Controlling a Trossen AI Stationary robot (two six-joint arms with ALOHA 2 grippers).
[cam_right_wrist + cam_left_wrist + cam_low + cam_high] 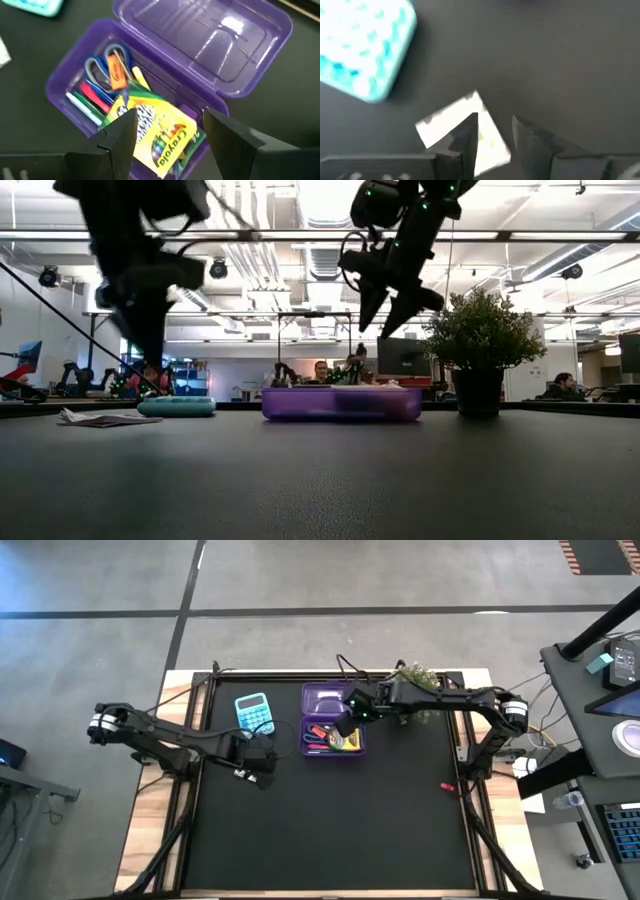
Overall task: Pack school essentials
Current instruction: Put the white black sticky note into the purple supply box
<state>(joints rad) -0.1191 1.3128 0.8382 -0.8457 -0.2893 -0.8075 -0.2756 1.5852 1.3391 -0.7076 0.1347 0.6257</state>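
An open purple case (333,722) sits at the table's far middle, its lid (210,45) laid back. Inside it lie a yellow-green crayon box (165,132), blue-handled scissors (102,65), and red and green markers (92,97). My right gripper (170,135) hangs open well above the case (385,310), over the crayon box. A small white patterned packet (450,120) lies flat on the table. My left gripper (495,135) is open just over the packet's edge and raised off the table (262,768).
A teal calculator (254,712) lies left of the case, just beyond the packet (360,50). A potted green plant (415,680) stands right of the case, under my right arm. A small red object (447,786) lies near the table's right edge.
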